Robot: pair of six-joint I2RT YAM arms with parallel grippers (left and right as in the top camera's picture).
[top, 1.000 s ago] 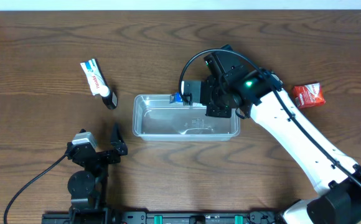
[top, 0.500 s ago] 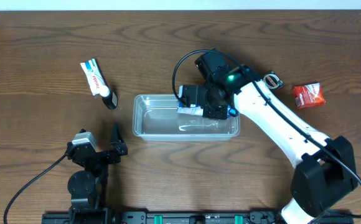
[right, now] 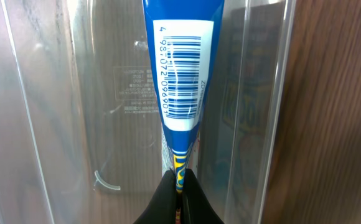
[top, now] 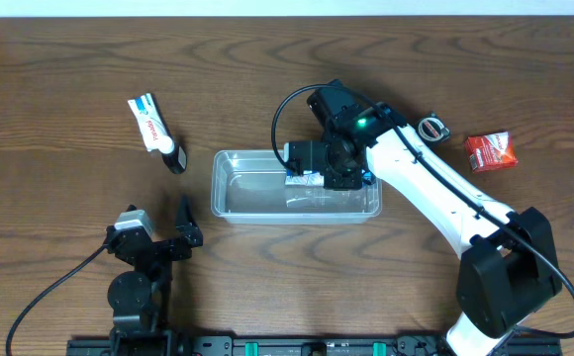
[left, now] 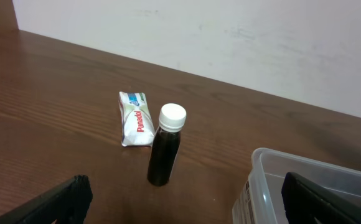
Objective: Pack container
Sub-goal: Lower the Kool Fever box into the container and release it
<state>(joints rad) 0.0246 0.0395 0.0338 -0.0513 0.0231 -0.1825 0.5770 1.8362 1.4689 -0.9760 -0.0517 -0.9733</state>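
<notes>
Right end effector (right: 179, 188): closed, fingers pinched together on the narrow end of a blue tube (right: 182, 74). A white barcode panel faces the wrist camera, and the tube widens away from the fingers.

Overhead, the right end effector (top: 317, 174) is over the container (top: 242, 190), above its right half by the far rim. The tube (top: 301, 177) points toward the container's middle. In the right wrist view the tube runs over the clear container floor (right: 62, 112), parallel to one side wall and just beside it. I cannot tell whether the tube touches the floor.

Container position: table (top: 69, 59) centre, long side running left-right, upright. It has nothing in it apart from the tube I hold over it. One corner (left: 292, 180) shows at the lower right of the left wrist view.

Left end effector (left: 187, 214): fingers spread wide, holding nothing. Overhead it sits low near the front table edge (top: 168, 229), just left of the container.

Other items:
- Dark bottle (left: 165, 149) with a white cap (top: 173, 156), upright, left of the container.
- White sachet (left: 135, 118), flat, touching or just beside the bottle on its far side (top: 146, 121).
- Red packet (top: 491, 150), far right, well apart from the container.
- Small round object (top: 431, 128) between the red packet and my right arm, too small to identify.
</notes>
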